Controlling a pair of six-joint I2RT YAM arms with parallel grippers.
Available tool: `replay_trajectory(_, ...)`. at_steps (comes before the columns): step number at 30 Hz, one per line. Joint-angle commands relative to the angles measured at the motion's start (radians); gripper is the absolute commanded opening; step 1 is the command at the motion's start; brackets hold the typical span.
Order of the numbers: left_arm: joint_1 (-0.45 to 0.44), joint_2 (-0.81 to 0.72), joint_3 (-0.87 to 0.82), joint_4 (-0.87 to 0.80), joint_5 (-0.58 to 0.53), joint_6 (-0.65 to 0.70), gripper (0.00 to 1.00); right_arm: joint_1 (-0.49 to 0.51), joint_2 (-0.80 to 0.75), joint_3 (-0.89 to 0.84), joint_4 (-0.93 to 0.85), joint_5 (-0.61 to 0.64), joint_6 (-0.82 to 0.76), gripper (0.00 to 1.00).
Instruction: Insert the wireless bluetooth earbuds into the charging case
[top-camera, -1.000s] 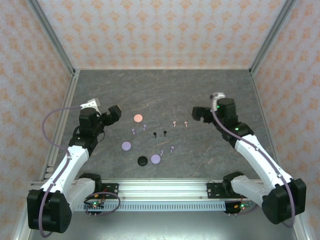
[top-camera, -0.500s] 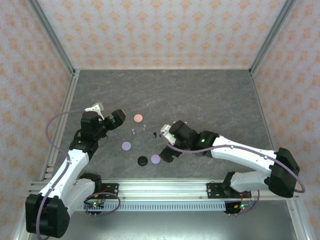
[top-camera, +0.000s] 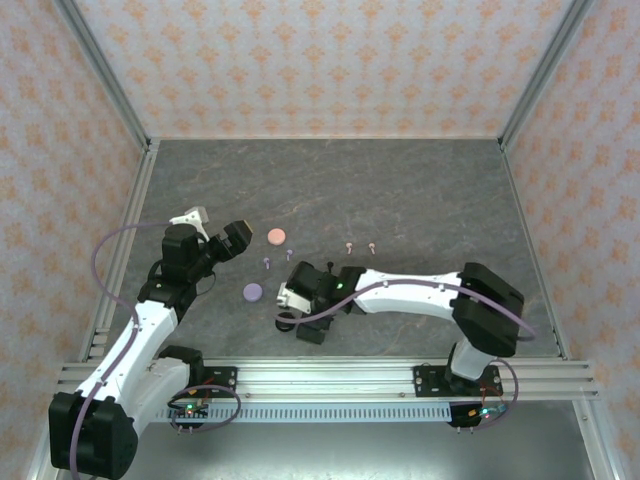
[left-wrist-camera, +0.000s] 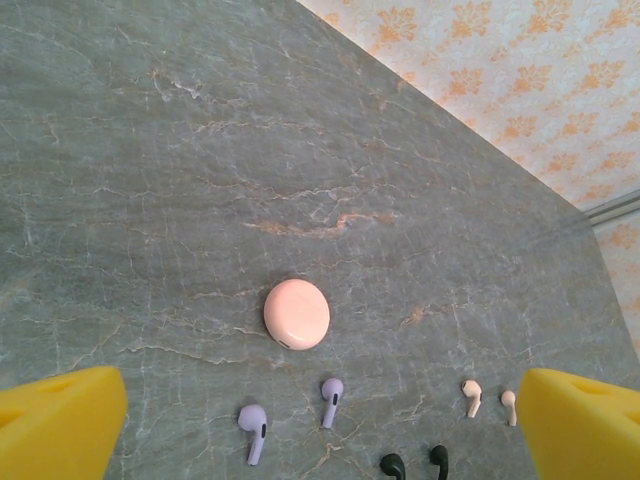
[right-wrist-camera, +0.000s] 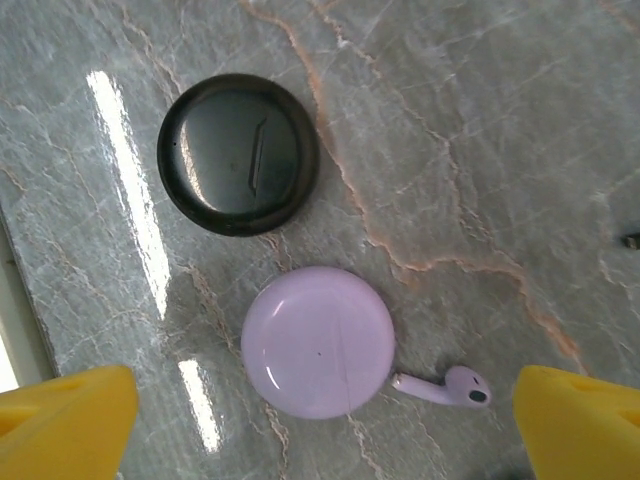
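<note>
From above, the left gripper (top-camera: 232, 238) hung over the table (top-camera: 400, 190) beside the pink case (top-camera: 276, 236), jaws apart and empty. The right gripper (top-camera: 298, 318) hung low near the front edge, jaws likewise wide with nothing between them, its arm lying across the middle of the table. To my eye a careless sweep by either arm could bring the two together, or scatter the pink buds (top-camera: 348, 246) lying just behind.

Through the left wrist camera the pink case lay apparently shut, with two lavender buds (left-wrist-camera: 252, 423) just in front and black buds (left-wrist-camera: 392, 465) beside them. They lay loose and close, so wide fingers dropping on one could flick its neighbour away.

Through the right wrist camera the black case (right-wrist-camera: 238, 153) and lavender case (right-wrist-camera: 318, 340) lay side by side, lids seemingly down. A lone lavender bud (right-wrist-camera: 440, 387) lay with its stem at the lavender case's rim. No bud sat in any case. With the lids shut nothing could go in. A pinch on that smooth round shell might shoot it sideways into the bud.
</note>
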Motion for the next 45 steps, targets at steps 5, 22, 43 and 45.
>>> replay_trajectory(5, -0.011, -0.024, 0.010, -0.044, -0.037, 0.022, 1.00, 0.009, 0.115, 0.095, -0.112, 0.012, -0.103, 0.90)
replay_trajectory(22, -0.013, -0.027, 0.025, -0.074, -0.046, 0.035, 1.00, 0.009, 0.224, 0.137, -0.141, 0.033, -0.124, 0.59)
replay_trajectory(43, -0.019, 0.011, 0.118, -0.147, 0.417, 0.116, 0.93, -0.115, -0.205, -0.052, 0.165, 0.097, -0.154, 0.47)
replay_trajectory(45, -0.026, 0.033, 0.131, -0.124, 0.513, 0.105, 0.93, -0.124, -0.267, -0.074, 0.214, 0.111, -0.173, 0.47)
